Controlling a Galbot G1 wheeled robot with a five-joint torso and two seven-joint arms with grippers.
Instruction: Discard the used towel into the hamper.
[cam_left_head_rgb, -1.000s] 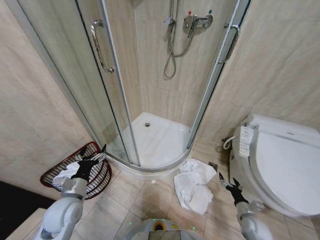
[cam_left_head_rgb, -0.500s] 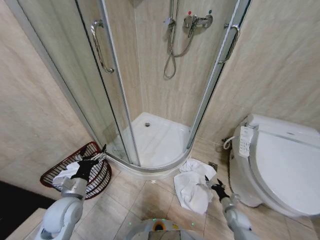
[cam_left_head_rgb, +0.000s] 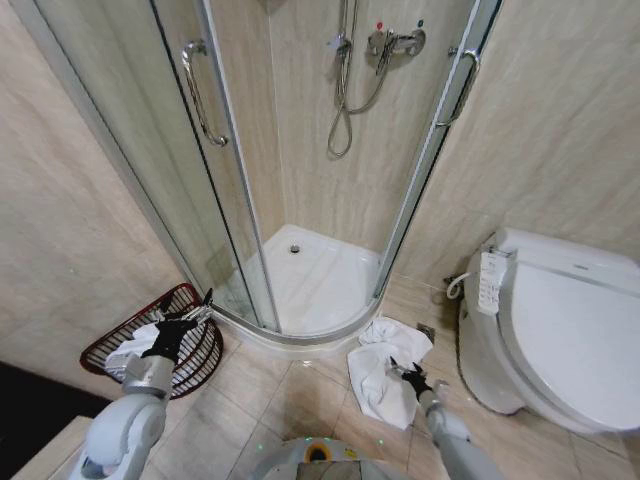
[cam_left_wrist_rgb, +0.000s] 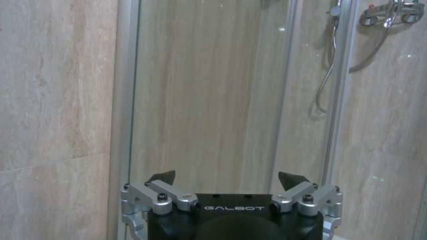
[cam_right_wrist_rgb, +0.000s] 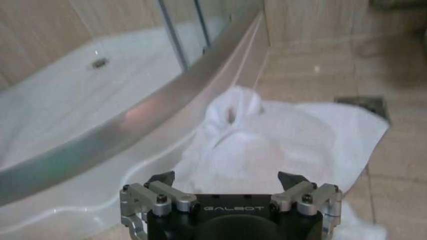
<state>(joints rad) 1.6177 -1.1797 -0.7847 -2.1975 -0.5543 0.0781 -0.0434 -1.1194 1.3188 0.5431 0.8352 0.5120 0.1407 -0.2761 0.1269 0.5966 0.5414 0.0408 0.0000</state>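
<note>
On the tiled floor beside the shower tray, the crumpled white towel (cam_left_head_rgb: 385, 368) lies untouched. The right gripper (cam_left_head_rgb: 408, 378) hovers over it, jaws spread apart. The left gripper (cam_left_head_rgb: 183, 322), also spread, hangs above the reddish-brown wire hamper (cam_left_head_rgb: 110, 350), well apart from the towel.

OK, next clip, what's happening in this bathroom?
The robot's right gripper, open, has moved in over the white towel crumpled on the floor tiles between the shower tray and the toilet; nothing is gripped yet. The left gripper stays open above the hamper, which already holds something white.
</note>
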